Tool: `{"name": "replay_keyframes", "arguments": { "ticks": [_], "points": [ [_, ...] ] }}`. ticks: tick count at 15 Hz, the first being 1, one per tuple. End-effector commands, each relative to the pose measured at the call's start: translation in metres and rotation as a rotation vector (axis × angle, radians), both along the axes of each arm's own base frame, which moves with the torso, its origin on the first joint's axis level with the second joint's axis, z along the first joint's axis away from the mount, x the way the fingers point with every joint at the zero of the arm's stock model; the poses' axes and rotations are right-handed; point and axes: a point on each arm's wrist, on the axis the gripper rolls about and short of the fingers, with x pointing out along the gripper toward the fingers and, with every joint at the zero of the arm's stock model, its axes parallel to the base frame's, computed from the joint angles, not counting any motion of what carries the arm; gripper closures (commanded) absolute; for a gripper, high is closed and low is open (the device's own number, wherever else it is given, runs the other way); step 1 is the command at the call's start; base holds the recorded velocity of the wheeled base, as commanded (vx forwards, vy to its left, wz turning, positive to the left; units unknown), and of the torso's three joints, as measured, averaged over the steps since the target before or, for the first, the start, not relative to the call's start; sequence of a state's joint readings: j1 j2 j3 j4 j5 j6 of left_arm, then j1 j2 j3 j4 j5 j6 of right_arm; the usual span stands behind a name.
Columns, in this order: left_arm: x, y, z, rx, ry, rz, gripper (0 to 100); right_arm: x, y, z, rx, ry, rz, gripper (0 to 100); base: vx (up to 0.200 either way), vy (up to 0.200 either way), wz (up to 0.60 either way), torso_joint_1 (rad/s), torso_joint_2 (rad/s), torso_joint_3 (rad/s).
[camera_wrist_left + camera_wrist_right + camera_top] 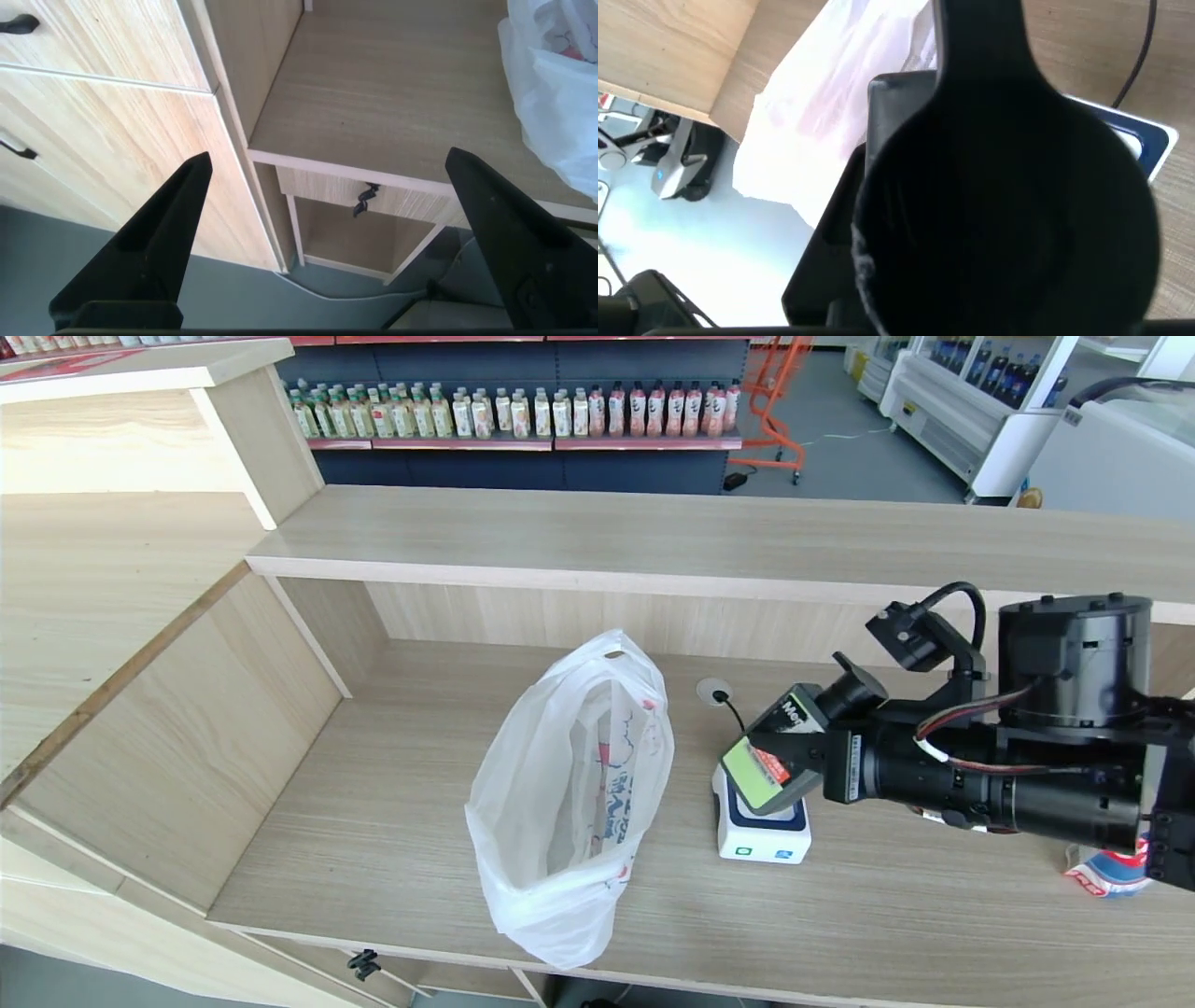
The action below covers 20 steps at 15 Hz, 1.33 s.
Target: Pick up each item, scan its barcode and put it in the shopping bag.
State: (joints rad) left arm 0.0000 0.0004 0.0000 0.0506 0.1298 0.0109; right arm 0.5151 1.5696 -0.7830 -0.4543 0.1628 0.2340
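Hovering just above the small white barcode scanner with a dark blue top [761, 826], the right gripper [801, 751] is pinching a small flat box with a green face and a red label [752, 773] between its black fingers, and the box is tilting with its green face turned towards the plastic bag. The scanner is sitting on the pale wood-grain counter [840, 915], and a thin black cable [734, 710] is running from it back to a round grey grommet [714, 691] in the countertop. Just beside the scanner, on the robot's left, the thin white plastic shopping bag with printed lettering [560, 803] is standing upright with its mouth gaping open and its handles pointing up; something pale is showing faintly through its wall, though what it is cannot be told. A crumpled blue, red and white packet [1111, 875] is lying on the counter under the right arm, well apart from the bag. The left gripper [327, 161] is hanging off the front edge of the counter, beside the light wooden drawer fronts [93, 112] and above a small black handle [366, 198], with its two dark fingers [149, 252] spreading wide and gripping nothing. Behind the counter, rows of bottled drinks [523, 413] are lining a shop shelf.
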Motion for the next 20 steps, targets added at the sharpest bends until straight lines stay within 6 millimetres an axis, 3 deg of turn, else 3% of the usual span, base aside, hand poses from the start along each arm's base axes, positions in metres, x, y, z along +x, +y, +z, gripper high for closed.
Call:
{"name": "replay_keyframes", "arguments": {
  "ticks": [1, 2, 4, 6, 11, 16, 20],
  "points": [
    [0.000, 0.000, 0.000, 0.000, 0.000, 0.001, 0, 0.015, 0.022, -0.016, -0.034, 0.039, 0.019, 100, 0.000, 0.000, 0.00, 0.000, 0.00, 0.000],
    [0.000, 0.000, 0.000, 0.000, 0.000, 0.001, 0, 0.042, 0.051, -0.020, 0.009, 0.065, 0.026, 100, 0.000, 0.000, 0.00, 0.000, 0.00, 0.000],
    [0.000, 0.000, 0.000, 0.000, 0.000, 0.001, 0, 0.057, 0.078, -0.019, 0.080, 0.087, 0.052, 100, 0.000, 0.000, 0.00, 0.000, 0.00, 0.000],
    [0.000, 0.000, 0.000, 0.000, 0.000, 0.001, 0, 0.068, 0.084, -0.034, 0.095, 0.089, 0.153, 100, 0.000, 0.000, 0.00, 0.000, 0.00, 0.000],
    [0.000, 0.000, 0.000, 0.000, 0.000, 0.001, 0, 0.092, 0.097, -0.086, -0.107, -0.024, 0.238, 100, 0.000, 0.000, 0.00, 0.000, 0.00, 0.000],
    [0.000, 0.000, 0.000, 0.000, 0.000, 0.001, 0, 0.105, 0.125, -0.105, -0.207, -0.206, 0.410, 100, 0.000, 0.000, 0.00, 0.000, 0.00, 0.000],
    [0.000, 0.000, 0.000, 0.000, 0.000, 0.001, 0, 0.112, 0.123, -0.124, -0.359, -0.310, 0.468, 100, 0.000, 0.000, 0.00, 0.000, 0.00, 0.000]
  ]
}}
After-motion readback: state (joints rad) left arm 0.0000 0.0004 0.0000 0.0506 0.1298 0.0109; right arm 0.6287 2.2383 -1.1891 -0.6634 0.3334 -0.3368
